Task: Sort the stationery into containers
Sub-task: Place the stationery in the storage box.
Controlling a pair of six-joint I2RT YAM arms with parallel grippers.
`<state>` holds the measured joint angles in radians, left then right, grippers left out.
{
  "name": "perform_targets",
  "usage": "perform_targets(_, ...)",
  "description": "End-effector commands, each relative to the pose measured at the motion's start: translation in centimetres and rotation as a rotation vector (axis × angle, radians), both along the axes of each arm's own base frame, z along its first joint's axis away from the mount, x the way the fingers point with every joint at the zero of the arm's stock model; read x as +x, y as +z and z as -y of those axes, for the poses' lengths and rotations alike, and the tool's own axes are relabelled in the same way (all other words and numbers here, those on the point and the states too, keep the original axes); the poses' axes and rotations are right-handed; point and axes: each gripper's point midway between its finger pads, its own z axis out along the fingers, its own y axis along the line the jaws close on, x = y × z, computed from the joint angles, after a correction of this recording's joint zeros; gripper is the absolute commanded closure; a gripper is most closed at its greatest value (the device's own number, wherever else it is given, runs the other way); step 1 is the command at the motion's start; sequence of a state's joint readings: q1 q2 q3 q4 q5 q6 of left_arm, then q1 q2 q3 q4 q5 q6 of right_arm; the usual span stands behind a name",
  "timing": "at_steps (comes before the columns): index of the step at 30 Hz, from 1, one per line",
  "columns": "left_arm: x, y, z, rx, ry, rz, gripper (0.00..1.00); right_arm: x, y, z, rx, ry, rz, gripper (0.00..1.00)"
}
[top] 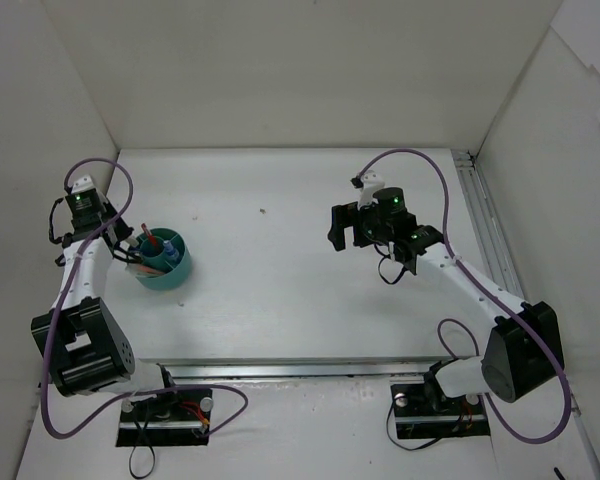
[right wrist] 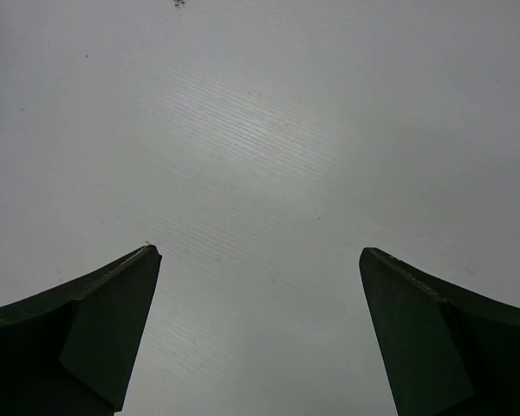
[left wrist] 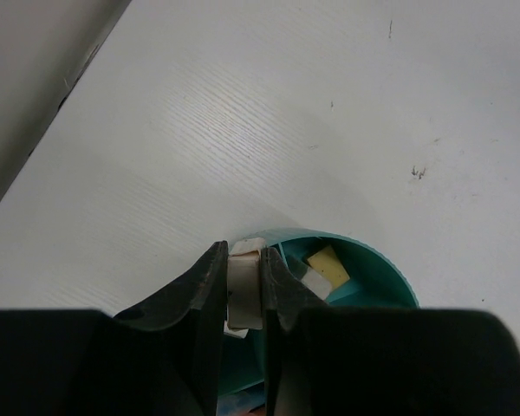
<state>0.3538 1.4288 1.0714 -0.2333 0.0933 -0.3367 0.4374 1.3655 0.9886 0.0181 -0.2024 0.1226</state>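
cup (top: 176,272): near the left edge of the table (top: 300,300), pens (top: 150,238) standing inside.
left gripper (left wrist: 241,251): i see it clenched on a white eraser (left wrist: 243,290), i think, over the cup's rim.
right gripper (right wrist: 258,256): spread wide, holding nothing, right of centre.

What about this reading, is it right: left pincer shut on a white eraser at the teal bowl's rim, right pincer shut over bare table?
No: the right pincer is open wide, as the right wrist view shows; the rest holds.
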Motion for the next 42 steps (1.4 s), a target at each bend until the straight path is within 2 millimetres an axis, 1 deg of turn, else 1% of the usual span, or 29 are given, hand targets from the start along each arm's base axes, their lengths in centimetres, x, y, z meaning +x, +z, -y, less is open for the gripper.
perform_targets(1,1.7,2.6,0.1,-0.012,-0.012,0.102,1.00,1.0,1.6,-0.2,0.021,-0.003,0.053,0.02)
perform_targets(3,1.2,2.5,0.3,-0.023,-0.005,0.097,1.00,1.0,1.7,0.0,0.023,-0.006,0.054,0.02)
perform_targets(4,0.8,2.4,1.0,-0.023,-0.014,0.089,1.00,0.9,1.6,-0.1,0.022,-0.003,0.053,0.02)
perform_targets(6,0.0,2.1,1.0,-0.001,0.019,0.074,1.00,0.9,1.7,-0.2,0.024,0.000,0.055,0.02)
perform_targets(7,-0.5,1.4,1.3,0.001,0.023,0.056,1.00,0.8,1.6,-0.1,0.023,-0.002,0.050,0.02)
perform_targets(8,-1.0,1.6,1.3,0.004,0.032,0.061,1.00,0.8,1.6,-0.2,0.024,0.003,0.050,0.02)
perform_targets(10,-1.6,1.1,1.5,0.003,0.033,0.052,1.00,0.8,1.7,-0.2,0.025,0.003,0.055,0.02)
perform_targets(11,-1.8,1.3,1.6,0.007,0.029,0.057,1.00,0.7,1.7,-0.2,0.028,0.006,0.053,0.02)
perform_targets(15,-2.6,1.0,1.8,0.011,0.022,0.039,1.00,0.7,1.6,-0.5,0.034,0.018,0.047,0.02)
perform_targets(17,-3.3,0.9,1.6,0.022,0.044,0.028,1.00,0.6,1.6,-0.5,0.036,0.018,0.045,0.02)
perform_targets(21,-4.2,-0.6,1.6,0.016,0.059,-0.013,1.00,0.7,1.6,-0.6,0.041,0.024,0.043,0.02)
perform_targets(24,-4.3,-1.5,1.8,-0.011,0.070,-0.026,1.00,0.6,1.6,-0.8,0.051,0.027,0.037,0.02)
perform_targets(26,-4.6,-2.5,2.0,-0.034,0.082,-0.055,1.00,0.5,1.7,-1.0,0.060,0.034,0.035,0.02)
perform_targets(27,-5.1,-3.1,2.1,-0.043,0.088,-0.077,1.00,0.5,1.8,-1.1,0.062,0.039,0.035,0.02)
perform_targets(29,-5.6,-3.2,2.3,-0.055,0.100,-0.082,1.00,0.3,1.9,-1.3,0.075,0.048,0.031,0.02)
perform_targets(30,-6.0,-3.7,2.5,-0.063,0.107,-0.090,1.00,0.3,1.8,-1.5,0.078,0.055,0.028,0.02)
perform_targets(31,-6.2,-3.3,2.6,-0.062,0.109,-0.079,1.00,0.3,1.9,-1.6,0.087,0.061,0.029,0.02)
perform_targets(32,-6.6,-3.1,1.9,-0.036,0.142,-0.085,0.94,0.3,1.9,-1.7,0.092,0.063,0.026,0.02)
perform_targets(33,-6.9,-2.9,1.8,-0.035,0.156,-0.087,0.85,0.1,1.8,-1.9,0.095,0.072,0.022,0.02)
perform_targets(34,-7.2,-2.5,1.9,-0.032,0.155,-0.085,0.70,0.1,2.0,-1.8,0.101,0.072,0.024,0.02)
perform_targets(35,-7.3,-2.2,2.0,-0.030,0.153,-0.080,0.62,0.0,1.9,-1.9,0.103,0.073,0.019,0.02)
perform_targets(37,-7.6,-1.0,2.5,-0.037,0.134,-0.045,0.49,-0.1,2.2,-1.9,0.109,0.075,0.024,0.02)
perform_targets(38,-7.7,-0.6,2.6,-0.038,0.129,-0.031,0.46,-0.1,2.1,-1.9,0.108,0.073,0.023,0.02)
perform_targets(39,-8.0,0.5,2.8,-0.033,0.123,-0.001,0.43,-0.1,2.6,-1.8,0.114,0.072,0.035,0.02)
perform_targets(41,-8.3,2.0,2.9,-0.025,0.124,0.037,0.42,-0.2,2.8,-1.7,0.116,0.067,0.041,0.02)
perform_targets(42,-8.7,3.2,3.1,-0.019,0.125,0.072,0.42,-0.4,3.2,-1.6,0.117,0.065,0.052,0.02)
